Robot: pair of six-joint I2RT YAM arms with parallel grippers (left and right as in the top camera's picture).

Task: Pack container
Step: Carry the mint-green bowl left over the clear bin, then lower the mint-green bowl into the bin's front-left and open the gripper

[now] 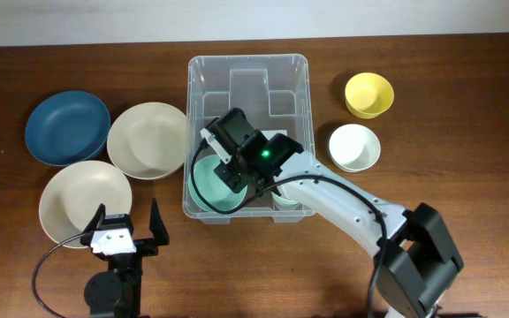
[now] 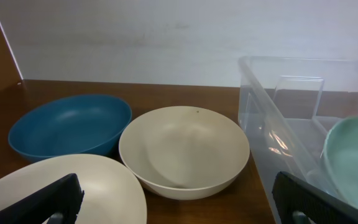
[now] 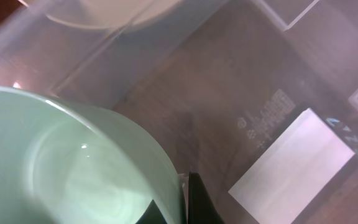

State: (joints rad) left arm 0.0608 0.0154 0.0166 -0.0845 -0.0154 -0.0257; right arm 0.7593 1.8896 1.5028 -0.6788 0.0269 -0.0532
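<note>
Clear plastic container (image 1: 250, 88), centre of table; 1 mint-green bowl (image 1: 203, 183) inside, near-left corner; my right gripper (image 1: 233, 176) reaches into the container, clamped on that bowl's rim; my left gripper (image 1: 127, 214), fingers spread apart, holding nothing, at the edge of 1 cream bowl (image 1: 64, 199); 1 blue bowl (image 1: 67, 128) beyond.

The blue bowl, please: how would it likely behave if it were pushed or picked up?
The blue bowl looks rigid with a smooth matte wall, so it should probably slide on the table rather than flex. It is wide and shallow, so tipping seems unlikely. Its thin rim probably offers the best grip.
</note>
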